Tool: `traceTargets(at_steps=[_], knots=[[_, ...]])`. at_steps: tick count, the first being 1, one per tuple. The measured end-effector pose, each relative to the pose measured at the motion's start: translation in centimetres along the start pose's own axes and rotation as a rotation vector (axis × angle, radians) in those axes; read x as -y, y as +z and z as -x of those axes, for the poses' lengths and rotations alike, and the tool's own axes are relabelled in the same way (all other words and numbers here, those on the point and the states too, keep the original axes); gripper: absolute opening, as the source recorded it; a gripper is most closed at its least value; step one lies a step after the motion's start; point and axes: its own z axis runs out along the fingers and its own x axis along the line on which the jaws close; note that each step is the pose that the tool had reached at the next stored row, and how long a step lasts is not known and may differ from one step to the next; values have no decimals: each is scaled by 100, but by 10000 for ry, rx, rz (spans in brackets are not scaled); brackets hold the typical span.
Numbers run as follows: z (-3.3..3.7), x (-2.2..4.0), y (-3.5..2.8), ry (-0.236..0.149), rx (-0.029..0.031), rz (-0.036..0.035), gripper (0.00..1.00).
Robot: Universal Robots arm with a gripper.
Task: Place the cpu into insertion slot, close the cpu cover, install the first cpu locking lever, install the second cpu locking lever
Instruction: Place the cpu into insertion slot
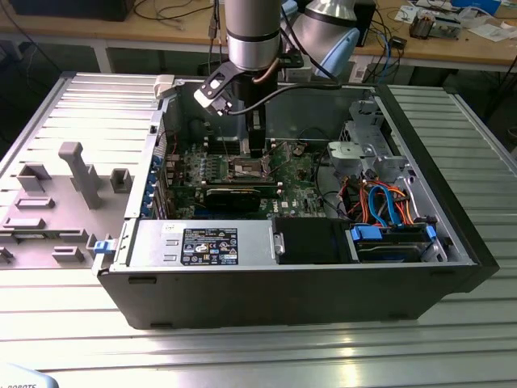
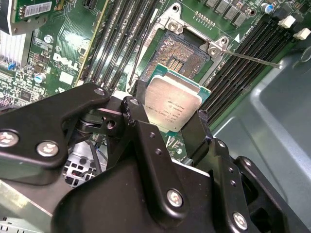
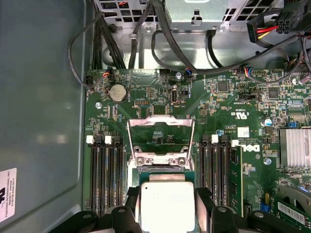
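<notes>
Gripper: my gripper (image 2: 170, 108) is clamped on the cpu (image 2: 174, 103). One black finger sits on each of two opposite edges. The fingers (image 2: 196, 132) meet its green rim and leave the silver top bare.
Cpu: I hold it off the board, silver top facing both wrist cameras. In the second wrist view it sits just beside the insertion slot (image 2: 183, 54), not seated in it.
Insertion slot: its dark contact field lies uncovered inside the silver surround, with the green motherboard (image 3: 228, 111) all around.
Cpu cover: in the first wrist view the cpu cover (image 3: 160, 122) is swung up off the slot on its hinge — the board shows through its window.
Locking lever: a thin wire locking lever (image 2: 252, 59) runs out from a corner of the surround over the memory slots (image 2: 245, 73). I cannot tell how high it stands.
Memory slots: long black rows flank the slot on both sides.
Arm: in the exterior view my arm (image 1: 252, 36) comes straight down into the open computer case (image 1: 283, 299), with the gripper over the middle of the board.
Inside the case: a black expansion card (image 1: 234, 196) lies near the slot and a power supply (image 1: 202, 242) runs along the near wall. A drive cage (image 1: 367, 149) with blue and orange cables (image 1: 388, 206) stands at the exterior view's right.
On the board: a coin battery (image 3: 117, 92), a finned heatsink (image 3: 295, 145), and black cables (image 3: 184, 63) looping past the board's far edge.
Outside the case: a grey fixture tray (image 1: 56, 202) rests on the ribbed metal table (image 1: 258, 356) at the exterior view's left.
</notes>
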Motion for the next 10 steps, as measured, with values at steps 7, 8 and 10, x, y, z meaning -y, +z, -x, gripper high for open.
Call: traceTargets(at_steps=[7,8,10], knots=[[0,0,0,0,0,0,54],[0,0,0,0,0,1,54],[0,3,0,1,0,2,54]])
